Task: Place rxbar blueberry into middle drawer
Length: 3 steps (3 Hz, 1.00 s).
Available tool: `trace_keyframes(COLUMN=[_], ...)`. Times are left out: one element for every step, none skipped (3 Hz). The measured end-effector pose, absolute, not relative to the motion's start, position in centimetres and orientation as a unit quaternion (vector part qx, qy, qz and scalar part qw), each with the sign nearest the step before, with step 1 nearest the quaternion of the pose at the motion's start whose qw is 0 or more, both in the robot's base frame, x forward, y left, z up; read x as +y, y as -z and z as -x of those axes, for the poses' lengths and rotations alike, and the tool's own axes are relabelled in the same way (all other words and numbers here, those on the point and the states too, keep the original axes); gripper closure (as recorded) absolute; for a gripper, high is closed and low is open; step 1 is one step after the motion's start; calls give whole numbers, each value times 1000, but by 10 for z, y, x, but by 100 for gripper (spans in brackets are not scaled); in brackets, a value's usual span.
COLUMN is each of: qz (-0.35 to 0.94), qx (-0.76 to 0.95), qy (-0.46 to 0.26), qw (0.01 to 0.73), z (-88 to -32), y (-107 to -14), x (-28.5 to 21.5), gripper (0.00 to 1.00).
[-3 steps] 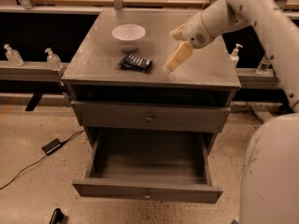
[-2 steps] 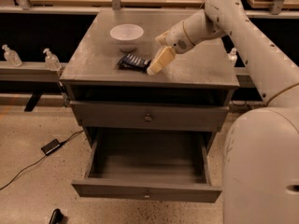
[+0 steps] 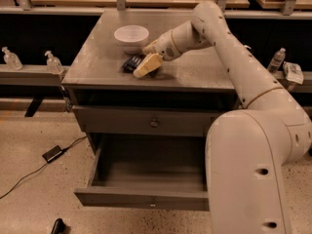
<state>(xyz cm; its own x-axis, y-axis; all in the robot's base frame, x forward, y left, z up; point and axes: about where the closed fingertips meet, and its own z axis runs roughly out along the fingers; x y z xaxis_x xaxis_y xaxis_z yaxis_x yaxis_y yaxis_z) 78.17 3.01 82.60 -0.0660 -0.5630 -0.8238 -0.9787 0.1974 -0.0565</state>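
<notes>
The hand [image 3: 147, 65], a pale tan, sits just above the centre of the frame against a dark navy, almost black snack bar [image 3: 129, 63]. The arm [image 3: 246, 89] behind it is plain off-white, filling the right side. At upper centre the bowl [image 3: 131, 35] is white. The table [image 3: 200, 74] is a dull mid-grey with scattered pale flecks, and the open drawer [image 3: 122, 200] at the bottom is darker grey with a tiny pale knob. The floor [image 3: 34, 199] is beige with dark speckles, crossed by a black cable [image 3: 29, 177] at lower left.
</notes>
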Motion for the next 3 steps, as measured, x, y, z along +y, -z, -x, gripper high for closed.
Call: trace_keyframes(qz=[561, 560, 560], qx=[670, 670, 670], qy=[-298, -298, -298], qw=[385, 386, 386], z=[-787, -787, -787], y=[-821, -821, -822], x=[44, 45, 45], gripper=[53, 75, 98])
